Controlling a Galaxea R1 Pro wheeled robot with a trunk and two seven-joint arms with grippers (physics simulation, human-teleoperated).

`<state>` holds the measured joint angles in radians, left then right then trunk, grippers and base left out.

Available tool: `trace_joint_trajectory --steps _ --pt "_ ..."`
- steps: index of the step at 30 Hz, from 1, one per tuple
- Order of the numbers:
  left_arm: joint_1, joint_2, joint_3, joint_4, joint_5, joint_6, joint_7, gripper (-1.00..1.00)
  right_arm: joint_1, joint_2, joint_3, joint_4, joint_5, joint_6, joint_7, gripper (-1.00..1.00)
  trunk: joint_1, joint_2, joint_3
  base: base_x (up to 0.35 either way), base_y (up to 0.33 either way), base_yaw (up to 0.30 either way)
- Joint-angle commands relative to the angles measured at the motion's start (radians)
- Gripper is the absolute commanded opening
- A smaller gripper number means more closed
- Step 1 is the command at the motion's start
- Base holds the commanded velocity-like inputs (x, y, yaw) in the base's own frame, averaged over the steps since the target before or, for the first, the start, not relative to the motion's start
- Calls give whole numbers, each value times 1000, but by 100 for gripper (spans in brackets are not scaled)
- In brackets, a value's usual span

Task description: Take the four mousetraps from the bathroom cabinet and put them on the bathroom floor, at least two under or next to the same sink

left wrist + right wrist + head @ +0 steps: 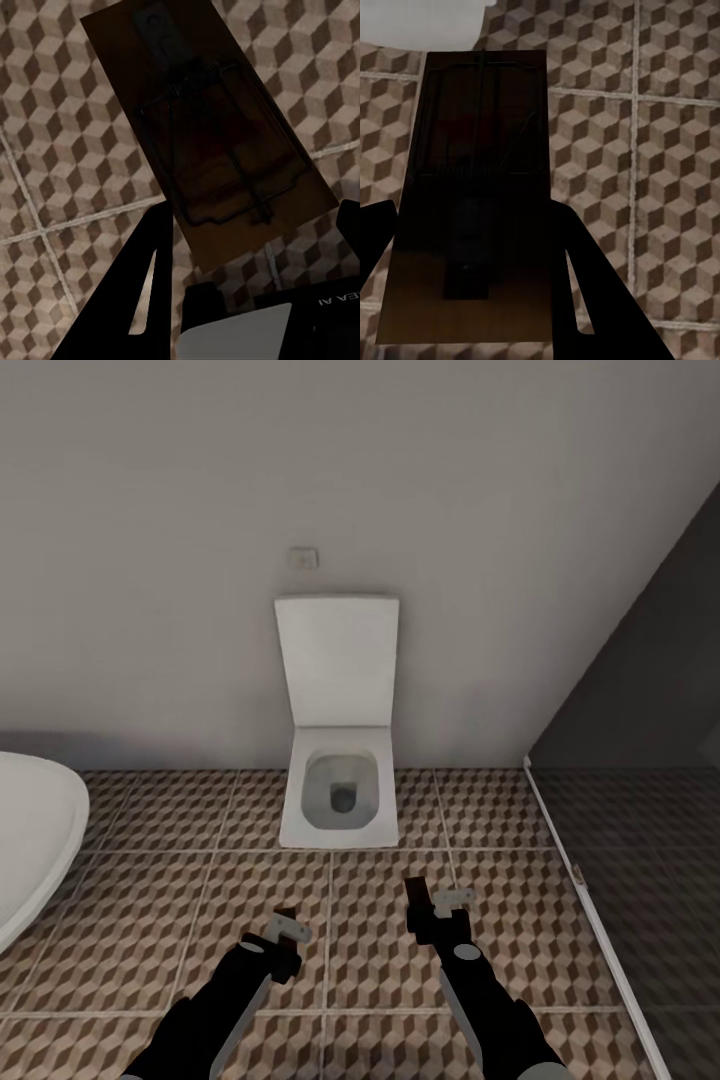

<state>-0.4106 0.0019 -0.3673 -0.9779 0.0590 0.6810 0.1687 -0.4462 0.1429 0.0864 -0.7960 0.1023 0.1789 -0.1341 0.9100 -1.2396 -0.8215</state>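
Each of my grippers holds one mousetrap above the bathroom floor (190, 900). The left gripper (286, 928) is shut on a brown mousetrap (210, 142) with dark wire, which juts out beyond its fingers (142, 300). The right gripper (432, 905) is shut on a second mousetrap (472, 195), seen edge-on in the head view as a dark sliver (415, 895). Cube-patterned tiles (60, 150) lie beneath both traps. The cabinet is out of view, and the bathroom sink is at the left edge.
A white square toilet (338, 780) with its lid up stands against the wall straight ahead. A white bathroom sink rim (35, 840) curves in at the left. At the right, a dark glass partition (640, 780) with a white floor rail runs diagonally.
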Motion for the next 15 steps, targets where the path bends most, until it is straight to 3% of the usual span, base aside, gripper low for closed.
trace_joint_trajectory --steps 1,7,15 --pt "-1 0 -2 0 5 5 7 -100 0 0 3 -2 8 8 -7 -100 0 0 -2 14 0 0" --pt "-1 1 -1 1 5 5 8 -100 0 0 3 -2 8 8 -7 -100 0 0 -11 3 0 0" --pt "-1 0 -2 2 5 5 8 -100 0 0 3 -2 8 8 -7 -100 31 -56 -48 0 0 0"
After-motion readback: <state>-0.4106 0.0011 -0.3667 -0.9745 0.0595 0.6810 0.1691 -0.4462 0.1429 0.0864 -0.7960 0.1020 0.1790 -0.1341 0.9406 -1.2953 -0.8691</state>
